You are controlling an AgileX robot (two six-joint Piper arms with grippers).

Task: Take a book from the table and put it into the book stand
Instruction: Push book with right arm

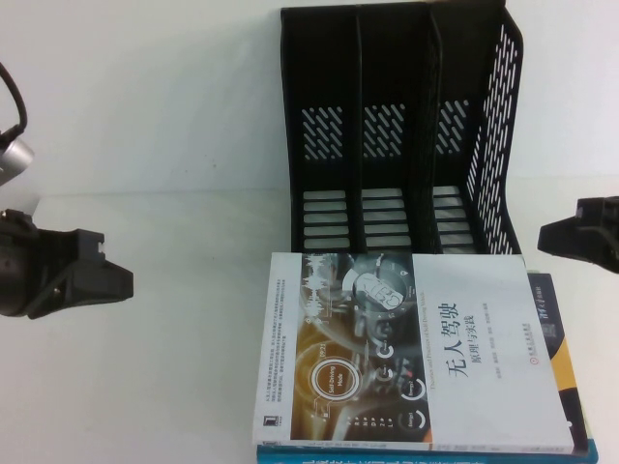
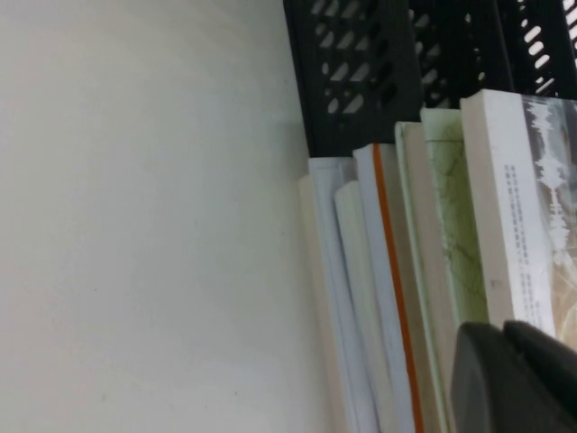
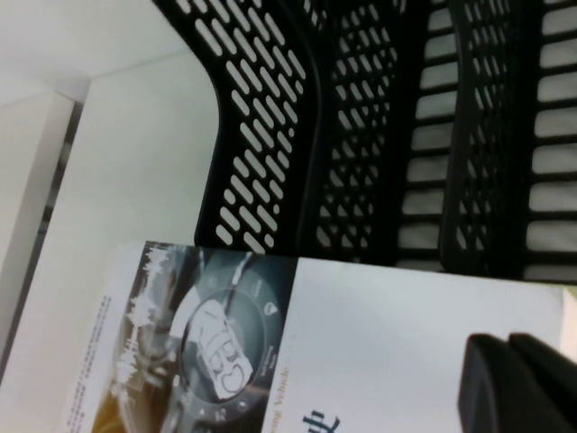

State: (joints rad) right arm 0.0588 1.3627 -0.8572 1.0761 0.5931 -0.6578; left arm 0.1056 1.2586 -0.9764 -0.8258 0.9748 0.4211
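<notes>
Book (image 1: 426,358): I see it topmost on a stack on the bench (image 1: 164,367), just before the stand (image 1: 397,126); white cover, black title, dashboard photo.
Left wrist view: shows me the stack's page edges (image 2: 397,298), hidden from above.
Left gripper (image 1: 73,275): hangs left of the book, apart; its fingers are shut.
Right gripper (image 1: 580,237): at the stand's right; fingers likewise shut.
</notes>
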